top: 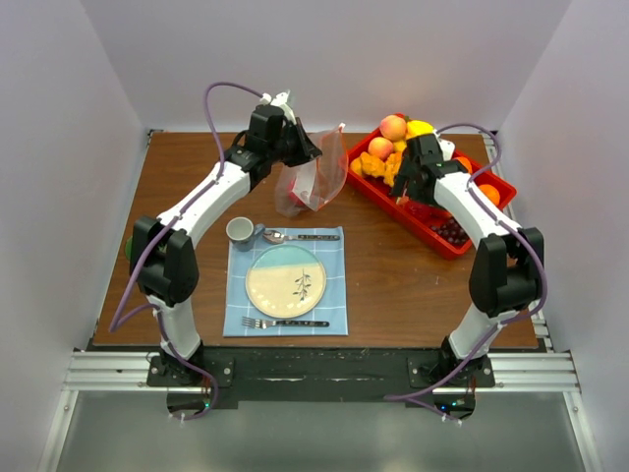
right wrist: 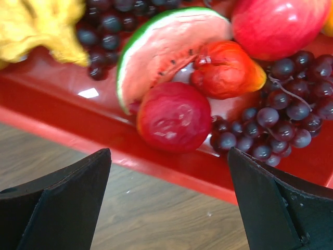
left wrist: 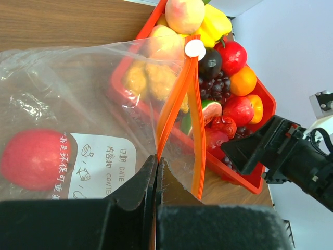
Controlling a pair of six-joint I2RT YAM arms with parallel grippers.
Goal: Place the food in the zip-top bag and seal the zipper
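Observation:
My left gripper (left wrist: 156,159) is shut on the orange-red zipper (left wrist: 174,104) at the mouth edge of the clear zip-top bag (left wrist: 78,94). It holds the bag up at the back centre of the table (top: 314,182), mouth open toward the tray. One red fruit (left wrist: 34,159) lies inside the bag. My right gripper (right wrist: 169,156) is open and empty just over the near rim of the red tray (right wrist: 62,112). In front of it lie a round red fruit (right wrist: 174,117), a watermelon slice (right wrist: 156,57), dark grapes (right wrist: 281,122) and a red apple (right wrist: 281,26).
The red tray (top: 444,246) at the back right holds a peach (top: 393,126), yellow pieces (top: 376,162) and oranges (top: 488,193). A plate (top: 285,280), cup (top: 241,231), spoon (top: 300,237) and fork (top: 285,322) sit on a blue placemat (top: 334,295).

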